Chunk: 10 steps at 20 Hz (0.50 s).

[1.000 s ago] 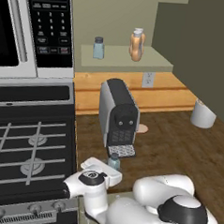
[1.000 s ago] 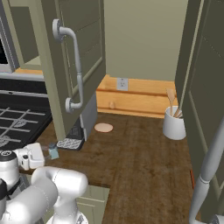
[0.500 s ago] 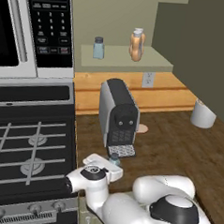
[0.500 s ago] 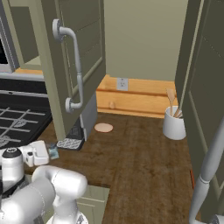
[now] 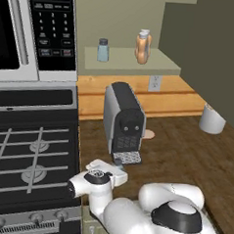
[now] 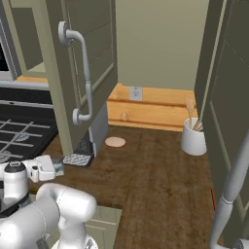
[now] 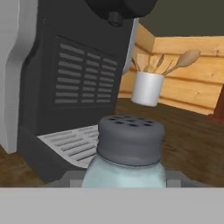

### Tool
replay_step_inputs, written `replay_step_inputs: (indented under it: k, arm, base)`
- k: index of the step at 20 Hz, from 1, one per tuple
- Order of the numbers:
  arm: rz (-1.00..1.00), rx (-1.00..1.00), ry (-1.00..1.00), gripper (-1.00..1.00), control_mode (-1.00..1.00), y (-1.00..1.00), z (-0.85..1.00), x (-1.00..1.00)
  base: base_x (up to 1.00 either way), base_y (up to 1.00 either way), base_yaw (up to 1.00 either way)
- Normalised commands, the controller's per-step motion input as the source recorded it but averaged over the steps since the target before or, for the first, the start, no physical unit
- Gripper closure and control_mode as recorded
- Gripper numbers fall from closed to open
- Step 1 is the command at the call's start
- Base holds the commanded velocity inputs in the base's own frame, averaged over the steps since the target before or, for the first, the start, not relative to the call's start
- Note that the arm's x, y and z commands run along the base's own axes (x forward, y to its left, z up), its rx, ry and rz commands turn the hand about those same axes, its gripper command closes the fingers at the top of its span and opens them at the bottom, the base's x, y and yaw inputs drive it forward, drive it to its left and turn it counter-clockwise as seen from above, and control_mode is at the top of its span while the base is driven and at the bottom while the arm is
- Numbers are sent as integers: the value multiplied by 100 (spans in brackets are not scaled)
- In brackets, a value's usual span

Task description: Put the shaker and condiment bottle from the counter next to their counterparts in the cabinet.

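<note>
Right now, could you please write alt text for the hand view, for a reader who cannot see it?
A pale-blue glass shaker with a dark grey perforated cap is held close in front, between the gripper's fingers. Behind it is a black coffee machine, and farther back a white utensil holder with wooden spoons.

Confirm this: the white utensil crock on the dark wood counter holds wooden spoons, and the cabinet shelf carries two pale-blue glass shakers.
Not quite. The white utensil crock does hold wooden spoons, but the cabinet shelf carries one pale-blue glass shaker and two orange-tan bottles, as the left base view shows.
</note>
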Motion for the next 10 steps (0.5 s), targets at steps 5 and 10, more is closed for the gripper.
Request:
replay_step_inputs:
  k: [5,10]
  arm:
    - [39,0,-14,100,-100,0,64,-39]
    - [37,1,-3,100,-100,0,98,-17]
  base:
    - [0,0,0]
    - [0,0,0]
